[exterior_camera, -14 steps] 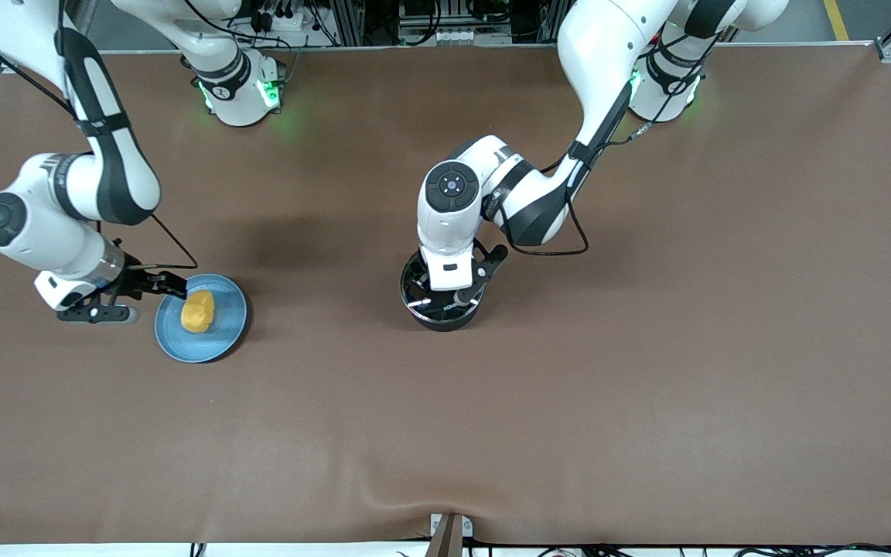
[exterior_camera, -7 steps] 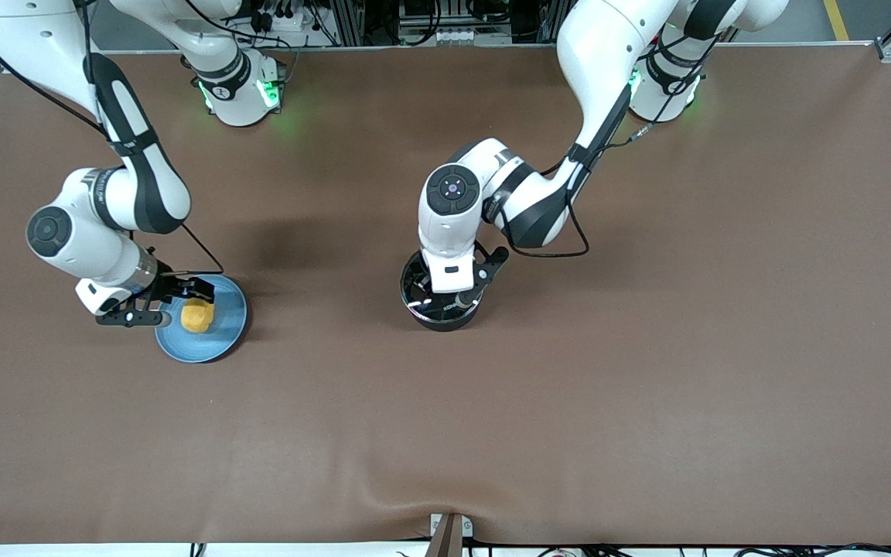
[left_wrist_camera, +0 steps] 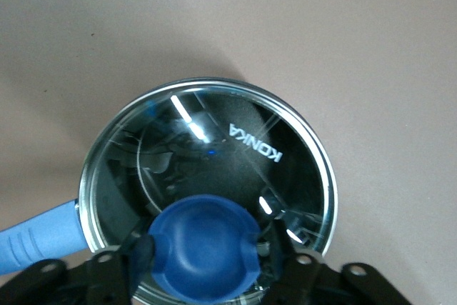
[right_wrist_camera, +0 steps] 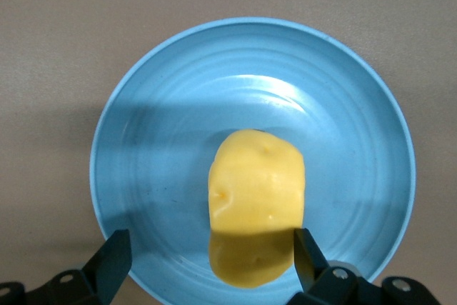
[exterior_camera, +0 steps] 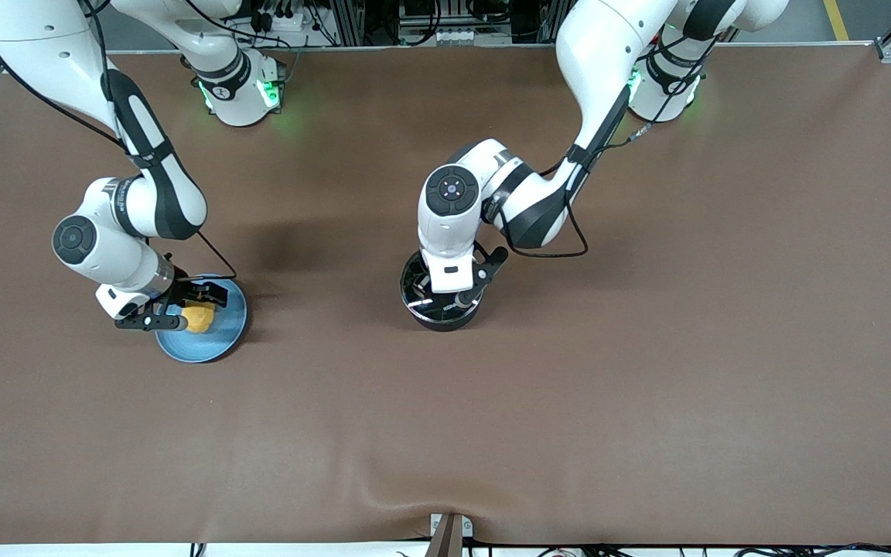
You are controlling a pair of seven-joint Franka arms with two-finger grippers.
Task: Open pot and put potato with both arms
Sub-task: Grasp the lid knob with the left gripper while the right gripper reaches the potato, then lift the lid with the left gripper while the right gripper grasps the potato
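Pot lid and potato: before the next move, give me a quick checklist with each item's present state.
1. Left claw shut on the lid knob: not yet.
2. Lid seated on the pot, ready to lift: ok.
3. Potato lying on the blue plate: ok.
4. Right claw open, fingers astride the potato: ok.
5. Right claw low enough to close on the potato: cannot tell.
6. Pot handle free of the claws: ok.

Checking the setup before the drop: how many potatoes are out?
1. The potato lies on the blue plate, toward the right arm's end of the table; none shows through the pot's glass lid.
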